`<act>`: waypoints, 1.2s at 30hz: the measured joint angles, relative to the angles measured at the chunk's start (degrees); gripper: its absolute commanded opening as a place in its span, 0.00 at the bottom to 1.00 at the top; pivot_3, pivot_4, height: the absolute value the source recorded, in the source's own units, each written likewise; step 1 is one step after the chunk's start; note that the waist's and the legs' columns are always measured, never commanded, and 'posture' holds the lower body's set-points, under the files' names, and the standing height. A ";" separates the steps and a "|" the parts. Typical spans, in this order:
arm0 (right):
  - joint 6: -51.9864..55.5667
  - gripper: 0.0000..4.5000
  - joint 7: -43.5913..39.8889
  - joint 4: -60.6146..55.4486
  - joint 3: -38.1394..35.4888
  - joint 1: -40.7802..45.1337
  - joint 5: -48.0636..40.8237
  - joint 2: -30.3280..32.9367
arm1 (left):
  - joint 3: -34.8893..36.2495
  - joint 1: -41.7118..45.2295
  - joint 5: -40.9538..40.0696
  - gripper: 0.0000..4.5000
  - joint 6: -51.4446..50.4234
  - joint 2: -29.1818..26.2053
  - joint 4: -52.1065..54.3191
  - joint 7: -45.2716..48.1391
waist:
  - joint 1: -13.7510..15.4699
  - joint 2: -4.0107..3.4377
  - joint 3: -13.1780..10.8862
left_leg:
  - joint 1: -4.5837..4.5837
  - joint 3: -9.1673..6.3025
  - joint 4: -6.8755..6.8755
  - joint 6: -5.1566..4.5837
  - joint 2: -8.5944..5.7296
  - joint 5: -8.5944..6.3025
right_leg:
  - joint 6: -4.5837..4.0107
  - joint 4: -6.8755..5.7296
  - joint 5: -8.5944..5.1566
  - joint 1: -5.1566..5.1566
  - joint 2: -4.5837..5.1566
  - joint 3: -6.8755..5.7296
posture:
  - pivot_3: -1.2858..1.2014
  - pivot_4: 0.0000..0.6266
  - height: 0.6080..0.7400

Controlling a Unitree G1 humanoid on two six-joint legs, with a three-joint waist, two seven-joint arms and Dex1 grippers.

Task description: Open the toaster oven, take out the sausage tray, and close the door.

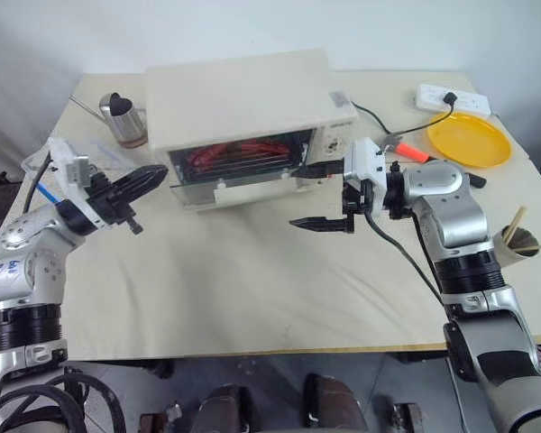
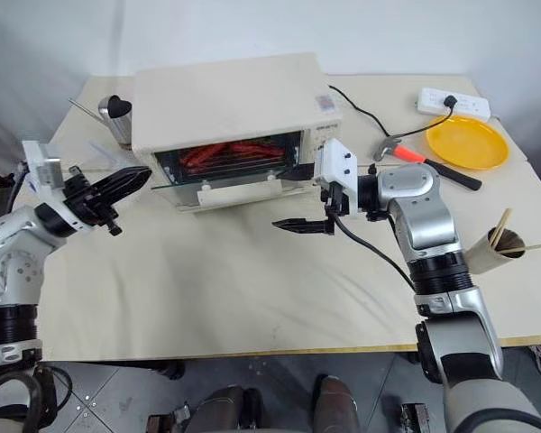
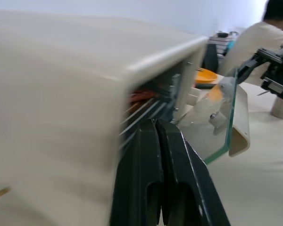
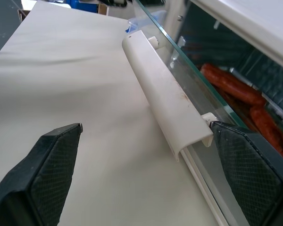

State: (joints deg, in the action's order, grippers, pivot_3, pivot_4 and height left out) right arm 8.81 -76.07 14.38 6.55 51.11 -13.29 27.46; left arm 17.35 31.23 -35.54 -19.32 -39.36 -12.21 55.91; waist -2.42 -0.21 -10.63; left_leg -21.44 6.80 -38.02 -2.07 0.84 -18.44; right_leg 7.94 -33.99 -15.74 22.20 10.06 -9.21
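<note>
The sausage tray (image 2: 230, 153) sits deep inside the toaster oven (image 2: 225, 108), so just red sausages show through the open gap above the glass door (image 2: 225, 180). At the left wrist view's upper right, the frame edge cuts off a person (image 3: 254, 40).

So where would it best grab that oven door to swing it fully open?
Probably by the long white bar handle along the free edge of the half-open door. The open right pincer already faces its near end, so coming endwise from that side looks easiest.
</note>
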 measured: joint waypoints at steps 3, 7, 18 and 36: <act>-0.08 1.00 -0.18 0.34 0.08 0.40 -0.17 -0.04 | -0.52 0.00 0.08 0.01 0.13 0.23 -0.53 1.30 | -0.11 0.00 0.00 | -0.11 0.06 0.01 0.02 0.00 -0.01 | 0.00 -0.15 0.00 0.21 -0.04 0.05 | 0.52 0.24 1.00; -0.37 1.00 -0.30 1.42 0.04 0.86 -0.19 -0.04 | -1.18 1.04 0.45 0.01 0.20 0.60 -2.52 1.96 | 0.02 0.03 -0.01 | -0.13 0.11 -0.12 0.01 0.00 -0.01 | 0.00 -0.15 0.00 0.19 -0.04 0.12 | 0.52 0.24 1.00; 0.62 1.00 -0.46 -0.20 0.12 0.44 -0.12 1.68 | -3.25 4.77 2.08 0.01 0.58 2.08 -5.26 3.12 | 0.54 0.03 -0.01 | -0.14 0.15 -0.11 -0.01 0.00 -0.01 | -0.01 -0.16 0.01 0.24 -0.02 0.16 | 0.52 0.24 1.00; 5.09 1.00 -0.27 -5.33 0.40 -0.23 -0.90 7.28 | -6.88 12.27 6.88 0.01 3.45 5.18 -17.67 8.18 | 1.82 0.09 0.00 | -0.46 0.06 -0.27 -0.09 -0.15 -0.03 | 0.01 -0.12 0.02 0.35 0.06 0.03 | 0.52 0.24 1.00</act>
State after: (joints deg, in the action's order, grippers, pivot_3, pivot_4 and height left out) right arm 13.91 -76.34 9.05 6.94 50.87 -14.18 34.74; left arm 10.47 43.49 -28.66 -15.88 -34.18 -29.89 64.08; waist -0.61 -0.12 -10.64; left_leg -21.90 6.86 -38.30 -2.16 0.69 -18.47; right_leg 7.95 -34.11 -15.73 22.55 10.12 -9.19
